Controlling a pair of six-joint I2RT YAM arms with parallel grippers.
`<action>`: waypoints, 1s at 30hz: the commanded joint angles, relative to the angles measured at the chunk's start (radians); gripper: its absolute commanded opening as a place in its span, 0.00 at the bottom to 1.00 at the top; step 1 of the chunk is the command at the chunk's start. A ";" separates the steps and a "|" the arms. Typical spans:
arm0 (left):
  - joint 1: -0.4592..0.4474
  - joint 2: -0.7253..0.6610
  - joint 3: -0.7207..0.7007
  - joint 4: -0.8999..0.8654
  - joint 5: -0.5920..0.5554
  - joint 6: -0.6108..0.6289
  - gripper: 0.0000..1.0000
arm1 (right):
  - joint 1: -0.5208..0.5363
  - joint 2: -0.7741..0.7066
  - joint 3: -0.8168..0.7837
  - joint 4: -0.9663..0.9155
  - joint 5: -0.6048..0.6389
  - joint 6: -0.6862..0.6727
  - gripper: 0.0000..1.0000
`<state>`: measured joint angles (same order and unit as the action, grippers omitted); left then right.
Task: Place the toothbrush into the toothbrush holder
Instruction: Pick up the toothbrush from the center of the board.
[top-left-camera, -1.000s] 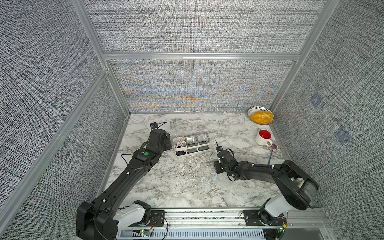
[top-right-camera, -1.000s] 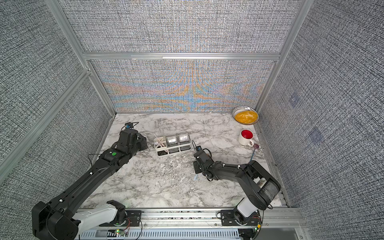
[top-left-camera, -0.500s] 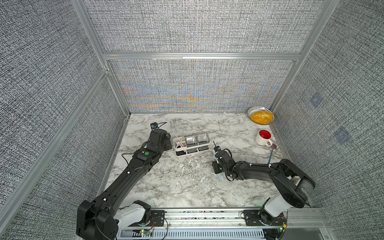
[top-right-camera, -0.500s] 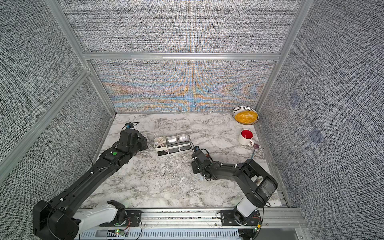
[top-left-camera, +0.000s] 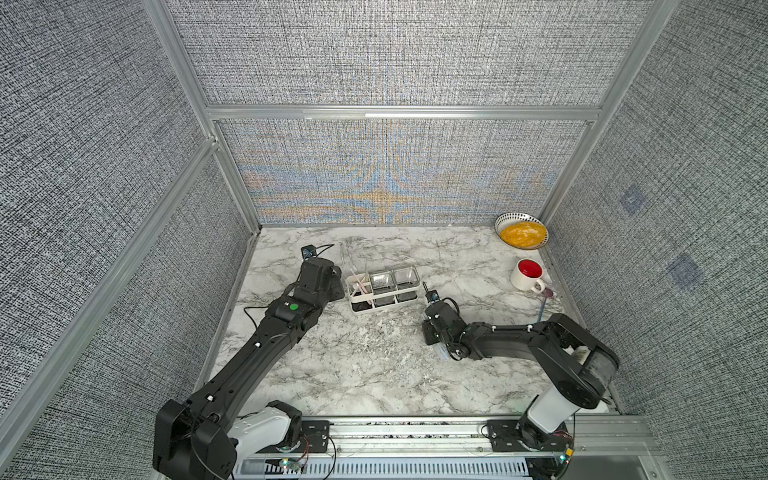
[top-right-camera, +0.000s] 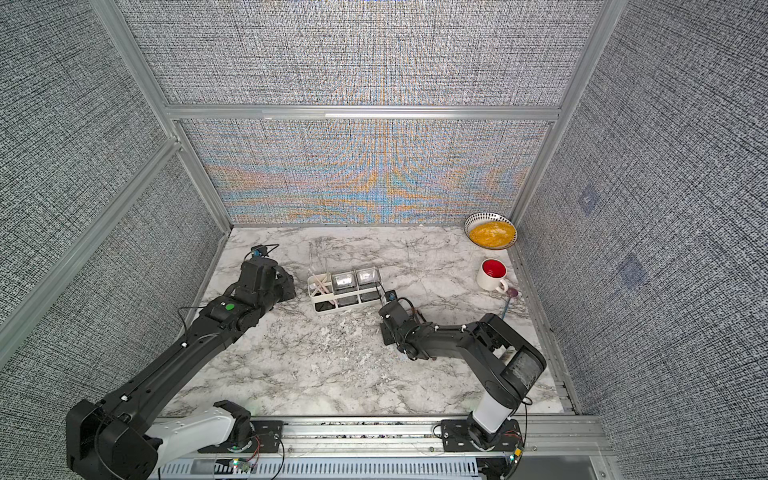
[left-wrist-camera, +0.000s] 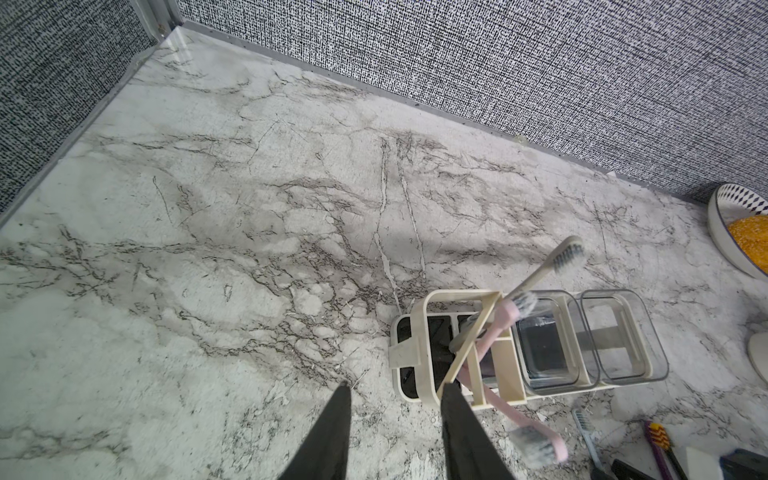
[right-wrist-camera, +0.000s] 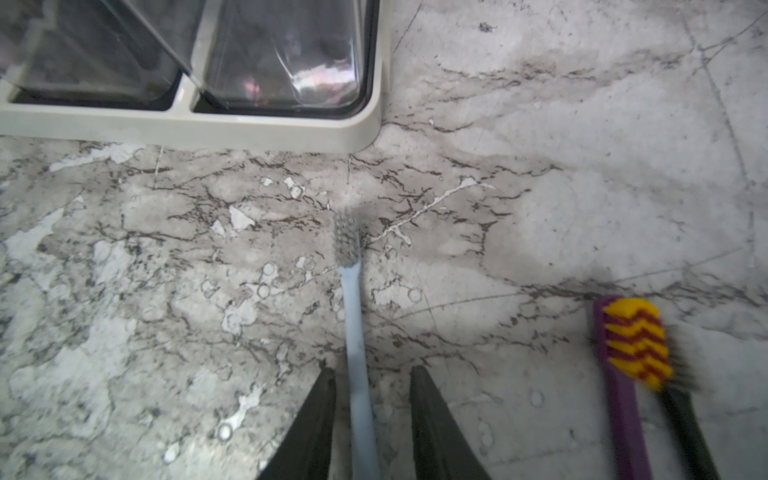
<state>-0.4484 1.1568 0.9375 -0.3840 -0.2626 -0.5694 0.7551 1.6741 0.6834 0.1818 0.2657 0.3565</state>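
right wrist view shows my right gripper (right-wrist-camera: 372, 370) has narrowed around the pale blue toothbrush (right-wrist-camera: 353, 316) at centre frame, jaws still apart and not yet pinching its handle, bristles toward the toothbrush holder (right-wrist-camera: 291, 126) at upper left, so i judge the pick is starting.

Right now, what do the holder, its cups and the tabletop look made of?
Holder: off-white plastic, matte, moulded rounded corner. Cups: probably clear plastic, glossy with reflections. Tabletop: marble-look, grey veins; flaking white patches suggest printed film, not stone.
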 joint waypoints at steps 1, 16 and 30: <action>0.001 0.002 0.004 0.014 -0.007 0.001 0.39 | 0.006 0.024 -0.002 -0.128 0.002 -0.002 0.27; 0.002 0.014 0.014 0.019 -0.006 0.002 0.39 | -0.004 0.041 0.014 -0.124 -0.056 -0.030 0.22; 0.002 0.001 0.003 0.011 -0.024 0.000 0.39 | -0.014 -0.105 -0.044 -0.099 -0.164 -0.016 0.03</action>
<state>-0.4484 1.1664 0.9421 -0.3840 -0.2646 -0.5690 0.7406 1.6035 0.6533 0.1474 0.1272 0.3408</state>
